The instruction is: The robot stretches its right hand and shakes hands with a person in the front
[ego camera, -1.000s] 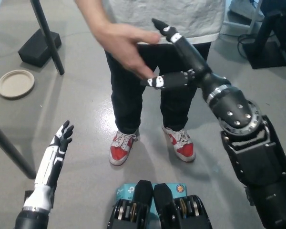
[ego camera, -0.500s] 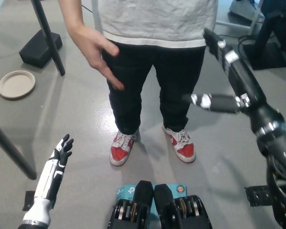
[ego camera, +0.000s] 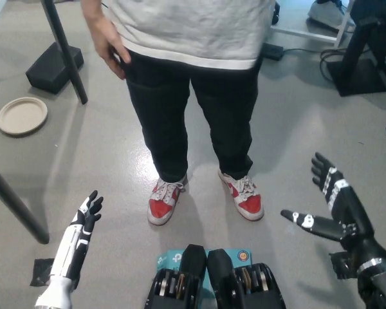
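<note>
The black right hand (ego camera: pixel 334 209) sits low at the lower right of the frame, fingers spread and slightly curled with the thumb jutting toward frame center, holding nothing; by that lowered, empty pose I judge the handshake is not in progress at this moment, since no palm meets it. The person (ego camera: pixel 193 84) stands at the upper center, facing the robot, and the person's hand (ego camera: pixel 106 38) hangs at the upper left of the frame against the hip, fingers relaxed and resting on the black trousers, well apart from the right hand. The white left hand (ego camera: pixel 83 222) rests at the lower left, fingers straight and a little apart, empty, pointing up the frame as an idle limb would. The right hand looks like hard matte plastic with pale bands across the segments, rigid and angular; the left forearm is smooth glossy white shell with dark fingertips. The person wears a soft creased grey shirt hem over black cloth trousers, and 2 red and white laced shoes (ego camera: pixel 206 196) planted on a polished grey floor (ego camera: pixel 289 116) that gives dull reflections. At the left edge lies a round shallow beige plate (ego camera: pixel 22 114), seemingly paper or pulp, near a dark slanted pole (ego camera: pixel 64 48) and a black block (ego camera: pixel 54 64).
</note>
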